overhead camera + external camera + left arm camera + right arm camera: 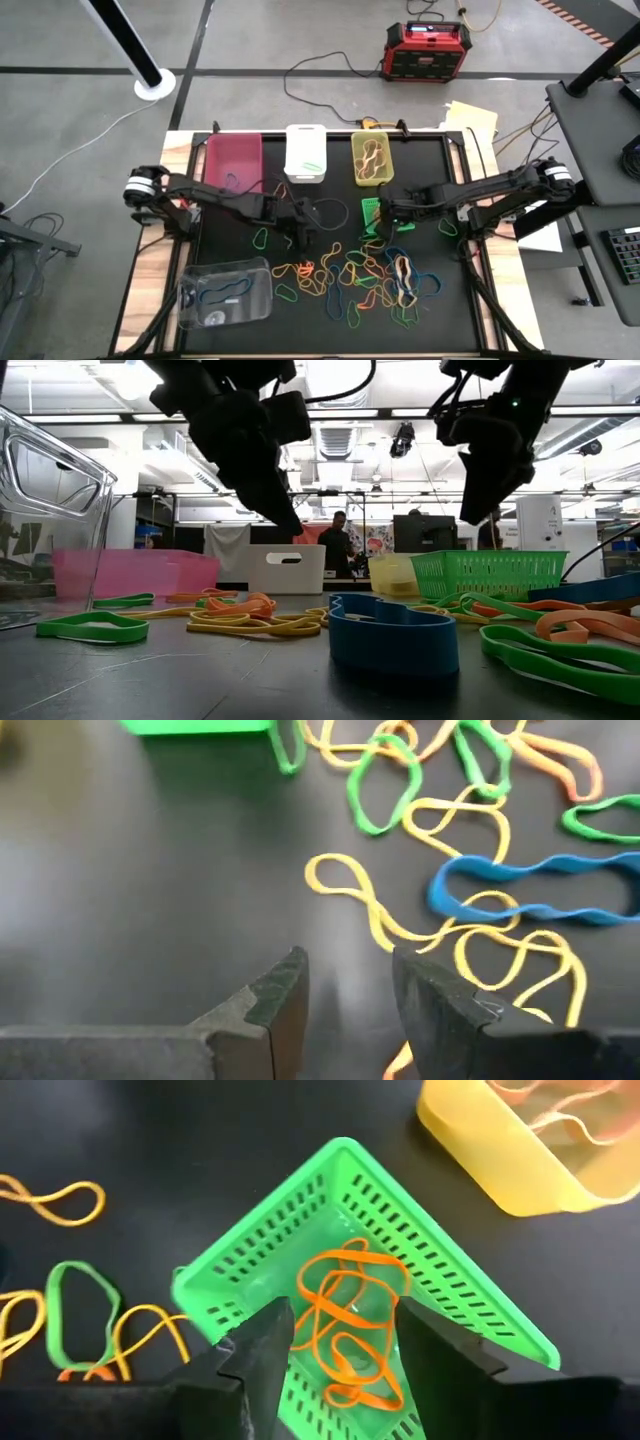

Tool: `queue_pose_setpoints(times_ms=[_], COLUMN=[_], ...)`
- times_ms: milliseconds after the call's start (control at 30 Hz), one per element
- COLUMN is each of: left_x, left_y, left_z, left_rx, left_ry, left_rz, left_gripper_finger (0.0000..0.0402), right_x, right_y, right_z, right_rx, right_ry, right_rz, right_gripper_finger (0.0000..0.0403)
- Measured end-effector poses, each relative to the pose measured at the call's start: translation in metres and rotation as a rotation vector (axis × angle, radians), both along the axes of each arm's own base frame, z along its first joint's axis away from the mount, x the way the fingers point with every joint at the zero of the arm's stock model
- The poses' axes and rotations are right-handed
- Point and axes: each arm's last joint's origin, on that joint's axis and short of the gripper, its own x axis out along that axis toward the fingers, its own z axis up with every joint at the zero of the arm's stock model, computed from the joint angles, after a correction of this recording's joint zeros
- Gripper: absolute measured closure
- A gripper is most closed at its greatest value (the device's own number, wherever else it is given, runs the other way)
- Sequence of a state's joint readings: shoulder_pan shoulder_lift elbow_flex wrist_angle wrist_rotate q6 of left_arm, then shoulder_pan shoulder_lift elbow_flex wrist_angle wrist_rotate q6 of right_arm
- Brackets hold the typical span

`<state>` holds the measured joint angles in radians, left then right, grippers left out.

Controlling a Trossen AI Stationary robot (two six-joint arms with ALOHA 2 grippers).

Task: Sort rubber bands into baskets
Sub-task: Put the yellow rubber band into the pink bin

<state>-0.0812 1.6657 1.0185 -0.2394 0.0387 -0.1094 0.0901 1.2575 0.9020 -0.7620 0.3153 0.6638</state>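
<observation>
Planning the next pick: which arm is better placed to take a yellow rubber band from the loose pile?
Left. The left gripper is open just above a thin yellow rubber band, while the right gripper hangs over the green mesh basket.

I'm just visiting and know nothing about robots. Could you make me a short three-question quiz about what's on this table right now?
1. True or false: the green mesh basket holds orange rubber bands.
2. Which gripper hangs over that basket? A) left gripper B) right gripper
3. Fill in: the blue band lies on the ____, not in a basket.

Key: 1 true. 2 B; its fingers are apart, holding nothing, while the left one hangs open over loose yellow bands. 3 table.
</observation>
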Motion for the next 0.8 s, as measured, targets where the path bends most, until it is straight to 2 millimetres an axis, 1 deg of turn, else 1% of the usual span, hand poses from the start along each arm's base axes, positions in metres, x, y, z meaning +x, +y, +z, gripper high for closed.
queue_pose_setpoints(times_ms=[100,200,300,433,600,800], left_x=[0.007,0.012,0.018,0.031,0.044,0.055], left_y=[-0.013,-0.023,-0.030,-0.038,-0.040,-0.042], left_z=[-0.005,-0.014,-0.020,-0.030,-0.044,-0.053], left_rx=[-0.013,0.022,0.035,0.042,0.110,0.136], left_ry=[-0.039,-0.060,-0.057,-0.035,0.030,0.059], left_rz=[-0.011,-0.008,-0.013,-0.027,-0.003,0.009], left_gripper_finger=[0.0272,0.0272,0.0272,0.0273,0.0280,0.0295], right_x=[0.000,-0.001,-0.002,-0.002,0.001,0.003], right_y=[0.006,0.013,0.022,0.033,0.043,0.045], right_z=[0.000,0.002,0.003,0.004,0.006,0.005], right_rx=[0.000,0.005,0.006,-0.053,-0.081,-0.115], right_ry=[-0.004,-0.018,-0.033,-0.080,-0.147,-0.188], right_rz=[0.024,0.048,0.066,0.073,0.093,0.099], right_gripper_finger=[0.0221,0.0218,0.0218,0.0218,0.0217,0.0215])
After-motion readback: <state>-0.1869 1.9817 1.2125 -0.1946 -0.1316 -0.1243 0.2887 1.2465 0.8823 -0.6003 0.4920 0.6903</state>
